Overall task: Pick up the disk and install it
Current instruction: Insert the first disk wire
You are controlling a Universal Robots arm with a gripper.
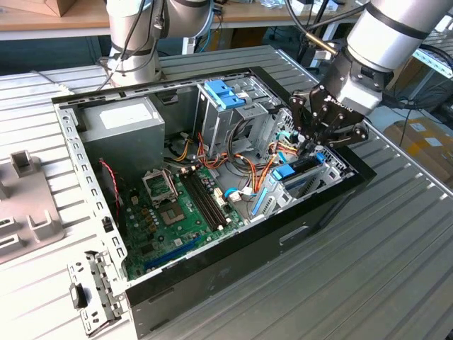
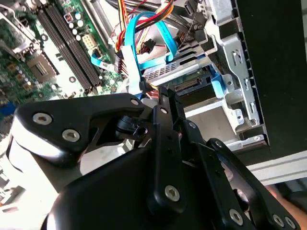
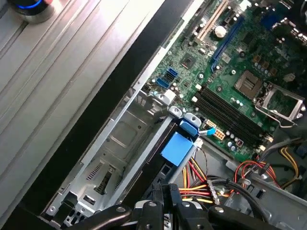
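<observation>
black bolted end effector (image 1: 322, 134), finger state unclear, hovers over the flat blue-framed disk (image 1: 296, 173) in its metal bay.

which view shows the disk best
The first wrist view: the disk shows its blue carrier and tab in the metal bay, just beyond the gripper. In the exterior view the disk is partly behind the gripper. The second wrist view shows its connector edge.
</observation>
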